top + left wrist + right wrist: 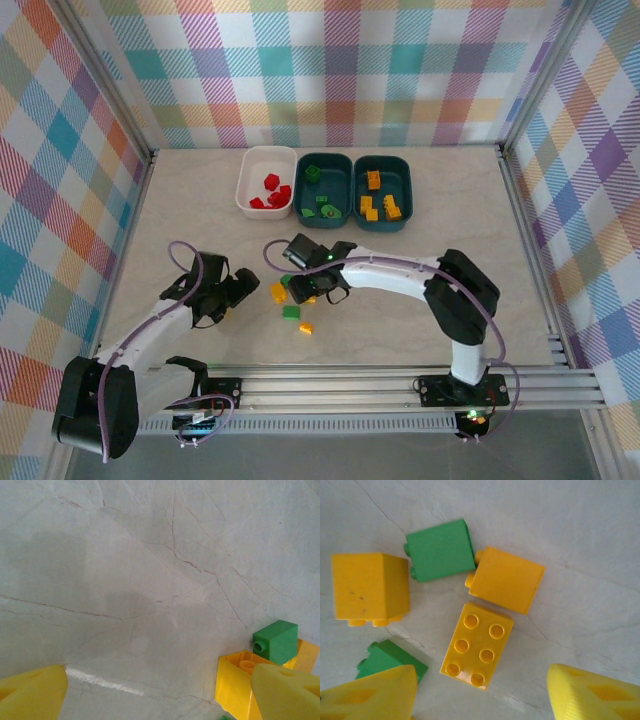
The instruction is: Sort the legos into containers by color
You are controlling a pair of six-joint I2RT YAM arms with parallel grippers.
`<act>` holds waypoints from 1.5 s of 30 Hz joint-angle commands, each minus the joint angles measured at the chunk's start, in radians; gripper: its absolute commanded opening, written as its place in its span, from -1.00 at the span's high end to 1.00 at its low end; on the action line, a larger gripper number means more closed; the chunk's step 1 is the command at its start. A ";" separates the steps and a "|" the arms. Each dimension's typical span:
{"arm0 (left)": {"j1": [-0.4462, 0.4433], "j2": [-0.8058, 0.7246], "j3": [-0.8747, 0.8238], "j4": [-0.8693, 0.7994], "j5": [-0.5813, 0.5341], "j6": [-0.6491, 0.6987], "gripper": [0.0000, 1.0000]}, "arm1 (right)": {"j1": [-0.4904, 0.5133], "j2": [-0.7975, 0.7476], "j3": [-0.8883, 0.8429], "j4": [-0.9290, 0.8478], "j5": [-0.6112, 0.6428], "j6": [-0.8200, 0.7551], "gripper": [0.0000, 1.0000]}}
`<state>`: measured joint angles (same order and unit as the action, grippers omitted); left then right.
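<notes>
Several loose legos lie mid-table: a yellow one, a green one and a small orange one. My right gripper hangs over this cluster, open. In the right wrist view a yellow six-stud brick lies studs up between the spread fingers of the right gripper, touching neither. Around it lie a green brick, two more yellow bricks and another green one. My left gripper stands open over bare table, with a yellow brick by its right finger.
At the back stand the containers: a white tub with red legos, a teal tub with green ones, and a second teal tub with yellow-orange ones. A metal rail runs along the near edge. Checked walls close in the table.
</notes>
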<state>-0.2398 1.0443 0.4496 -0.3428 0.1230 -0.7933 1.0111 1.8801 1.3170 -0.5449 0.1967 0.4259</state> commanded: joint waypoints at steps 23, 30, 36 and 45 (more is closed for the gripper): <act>-0.030 0.068 0.034 0.025 0.017 -0.003 -0.88 | -0.118 -0.142 -0.004 -0.020 0.040 -0.047 0.52; -0.057 0.086 0.046 0.030 0.021 -0.004 -0.88 | -0.385 -0.152 0.051 0.018 0.061 -0.137 0.52; -0.080 0.069 0.058 0.019 0.017 -0.001 -0.88 | -0.603 -0.005 0.194 0.033 -0.043 -0.147 0.50; -0.101 0.086 0.079 0.015 0.024 0.016 -0.89 | -0.657 0.087 0.361 -0.030 -0.028 -0.168 -0.24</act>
<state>-0.3264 1.1233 0.4980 -0.3294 0.1352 -0.7925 0.3420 2.0266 1.6695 -0.5583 0.1745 0.2695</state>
